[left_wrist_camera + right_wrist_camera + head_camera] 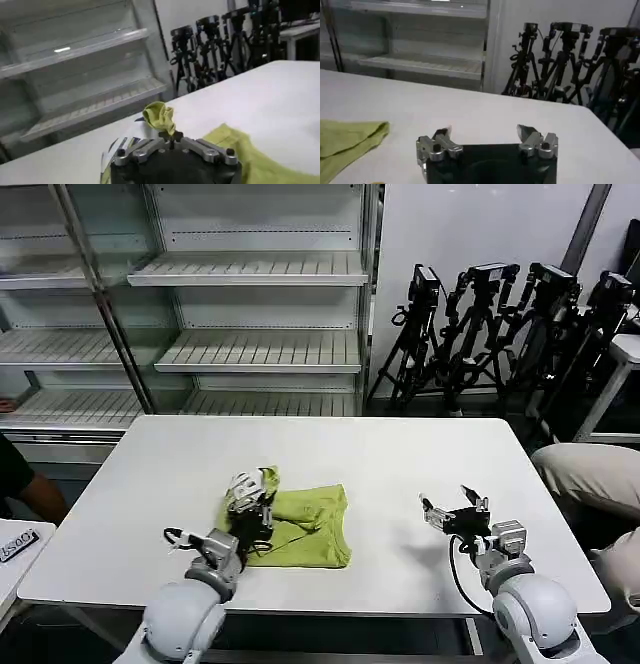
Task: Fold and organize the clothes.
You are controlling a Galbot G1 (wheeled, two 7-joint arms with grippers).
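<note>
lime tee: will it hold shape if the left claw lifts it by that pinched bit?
Probably not. The T-shirt lies creased on the table, and the tuft pinched in the left claw bunches limply, so it will likely drape. It looks thin and light. The right claw hovers open, apart from it.

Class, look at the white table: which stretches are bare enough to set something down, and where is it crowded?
Bare table lies behind the T-shirt toward the shelving, and between the shirt and the open right gripper. It is crowded at the shirt's left edge, where the left gripper pinches a raised bunch of fabric.
</note>
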